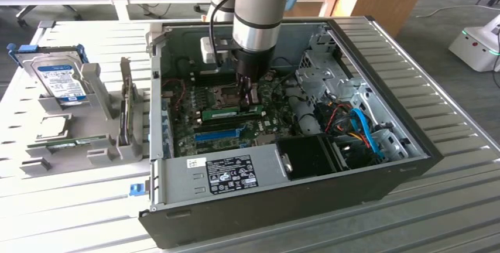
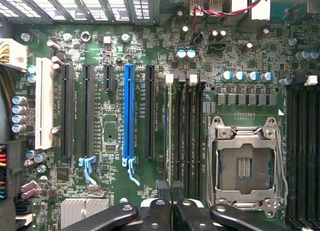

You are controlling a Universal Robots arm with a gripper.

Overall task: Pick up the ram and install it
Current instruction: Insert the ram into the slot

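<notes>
Hard drive (image 1: 64, 83) and what looks like a second green stick (image 1: 74, 143) sit in the grey holder (image 1: 102, 98) on the exterior view's left, well apart from the work.

Inside the open case (image 1: 258, 206) the blue slot (image 2: 129, 111) lies near the memory slots (shorter, not the target); the gripper (image 2: 171, 191) is closed almost fully, seemingly pinching the top edge of the ram (image 2: 170, 131), which stands on edge in a black slot beside the CPU socket (image 2: 247, 163).

Done well, I judge, the stick stays upright and square, pressed evenly until the white latch (image 2: 169, 78) catches; neighbouring slots crowd the fingers; blue and orange cables (image 1: 363, 127) lie clear on the right.
</notes>
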